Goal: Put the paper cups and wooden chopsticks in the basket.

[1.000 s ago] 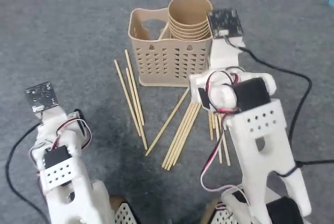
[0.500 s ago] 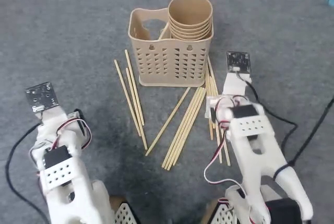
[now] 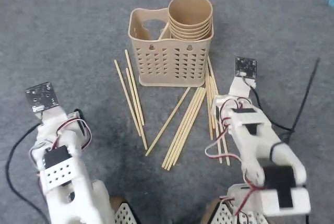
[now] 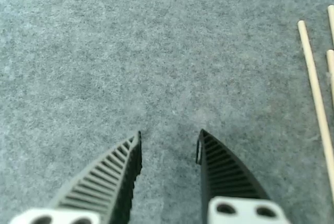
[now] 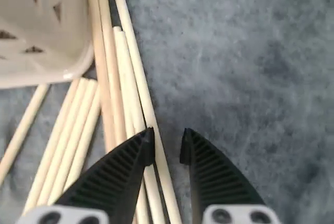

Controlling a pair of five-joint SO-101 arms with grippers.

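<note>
Paper cups [image 3: 190, 15] stand nested in one stack, about six rims showing, in the right half of the single basket [image 3: 167, 62] at the far side of the grey desk [image 3: 78, 36] in the high view. Wooden chopsticks [image 3: 182, 127] lie loose on the desk before the basket: three to its left, one alone on a slant, a bundle of about four, and several more partly under the right arm [image 3: 250, 130]. The left arm [image 3: 57, 151] sits well apart from them.

The left wrist view shows the left end effector [image 4: 169, 135] released, its jaws partly open and empty over bare desk, with two or three chopsticks at the picture's edge.

The right wrist view shows what the high view hides. The right end effector [image 5: 167, 136] is parted only narrowly and grasps nothing. One fingertip lies over the outermost stick of a row of about five beside the basket's rounded corner.
</note>
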